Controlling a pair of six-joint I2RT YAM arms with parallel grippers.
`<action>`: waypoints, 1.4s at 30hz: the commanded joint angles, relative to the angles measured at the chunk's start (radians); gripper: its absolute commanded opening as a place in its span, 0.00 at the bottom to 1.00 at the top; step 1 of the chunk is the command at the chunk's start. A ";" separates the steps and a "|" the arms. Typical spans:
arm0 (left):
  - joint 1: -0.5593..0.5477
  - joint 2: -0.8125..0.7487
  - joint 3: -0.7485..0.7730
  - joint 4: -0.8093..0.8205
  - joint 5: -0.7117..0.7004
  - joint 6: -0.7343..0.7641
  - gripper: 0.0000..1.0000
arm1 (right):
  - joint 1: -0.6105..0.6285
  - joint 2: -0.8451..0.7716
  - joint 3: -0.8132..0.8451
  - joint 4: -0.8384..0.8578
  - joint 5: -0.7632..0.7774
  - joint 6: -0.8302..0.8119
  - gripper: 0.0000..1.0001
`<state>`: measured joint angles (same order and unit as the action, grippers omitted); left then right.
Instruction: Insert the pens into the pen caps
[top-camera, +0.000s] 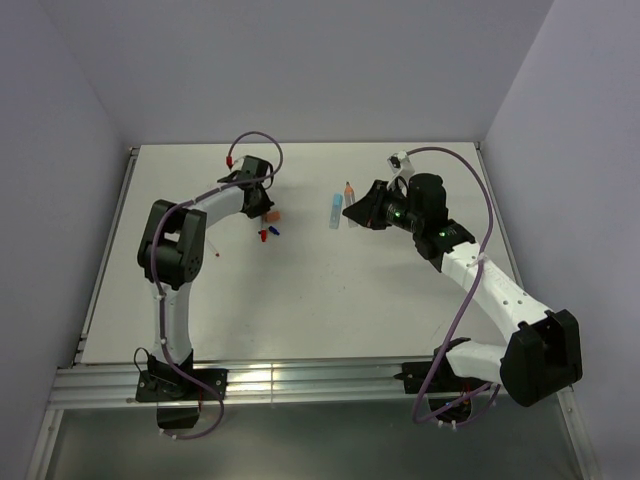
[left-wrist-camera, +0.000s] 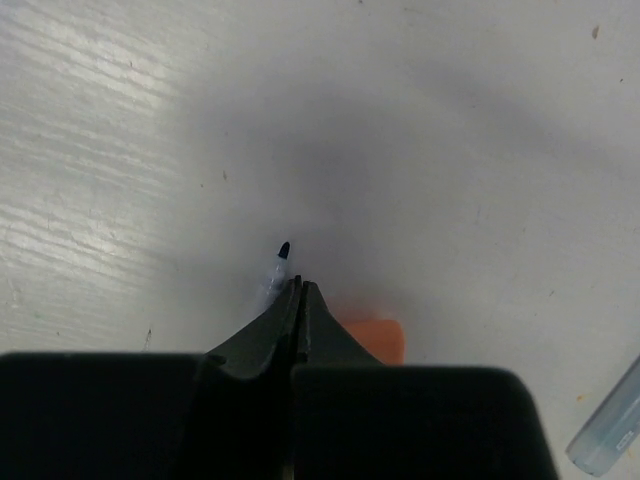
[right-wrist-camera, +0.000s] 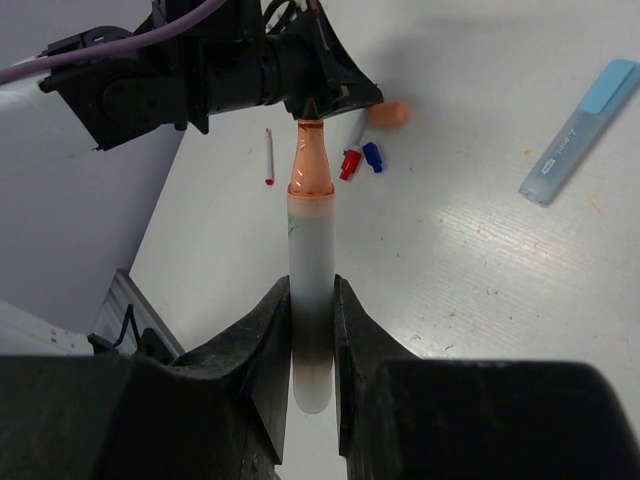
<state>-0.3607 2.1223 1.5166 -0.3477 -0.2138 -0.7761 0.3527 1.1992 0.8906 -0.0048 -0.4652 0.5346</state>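
Note:
My right gripper (right-wrist-camera: 312, 285) is shut on a pale translucent pen (right-wrist-camera: 310, 235) with an orange tip and holds it above the table, tip pointing at the left arm. In the top view the right gripper (top-camera: 351, 212) is right of centre. My left gripper (left-wrist-camera: 298, 286) is shut with nothing seen between the jaws, low over the table (top-camera: 300, 300). A thin whitish pen (left-wrist-camera: 276, 268) with a dark blue tip lies just beyond its fingertips. An orange cap (left-wrist-camera: 378, 336) lies just to its right. A red cap (right-wrist-camera: 349, 163) and a dark blue cap (right-wrist-camera: 372, 156) lie side by side.
A capped light-blue pen (right-wrist-camera: 578, 132) lies at the right, also in the top view (top-camera: 335, 210). The held pen with an orange end (top-camera: 349, 191) is seen beside it there. A thin white stick with a red tip (right-wrist-camera: 269, 157) lies at the left.

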 joint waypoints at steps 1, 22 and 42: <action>-0.024 -0.053 -0.036 0.004 0.021 -0.014 0.04 | -0.009 -0.035 -0.002 0.039 -0.016 0.004 0.00; -0.075 -0.071 -0.035 -0.048 -0.028 -0.052 0.10 | -0.009 -0.041 -0.002 0.034 -0.023 0.002 0.00; -0.116 -0.098 0.102 -0.158 -0.073 -0.069 0.44 | -0.009 -0.052 0.001 0.034 -0.030 0.004 0.00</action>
<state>-0.4610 2.0212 1.5490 -0.4728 -0.2607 -0.8341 0.3527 1.1858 0.8906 -0.0051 -0.4847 0.5346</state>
